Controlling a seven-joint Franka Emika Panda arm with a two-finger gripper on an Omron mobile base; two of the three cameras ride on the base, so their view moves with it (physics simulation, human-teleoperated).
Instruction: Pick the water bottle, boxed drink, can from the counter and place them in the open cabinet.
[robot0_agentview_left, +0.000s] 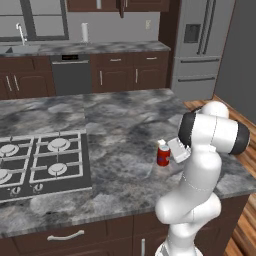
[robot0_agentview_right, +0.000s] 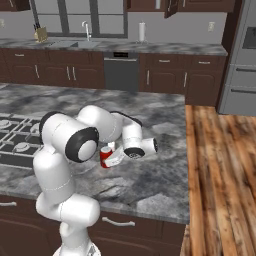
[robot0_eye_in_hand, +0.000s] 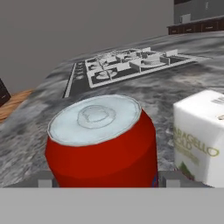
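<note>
Can: one, red, upright on the tabletop in the left base view, the arm's hand just beside it.

Right base view: can partly behind the arm; cooktop off to the left.

Hand view: can between the end effector's fingers, one carton just beside. Contact unclear; I cannot tell its state.

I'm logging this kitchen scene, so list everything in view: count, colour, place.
can: one, red with silver top, upright on the counter between the fingertips
boxed drink: one, cream, on the counter close beside the can
counter: one, grey marbled
cooktop: one, dark with pale burners, set in the counter
paper towel roll: one, white, far counter
fridge: one, grey, far wall
gripper: one, jaws either side of the can, grip not clear
</note>
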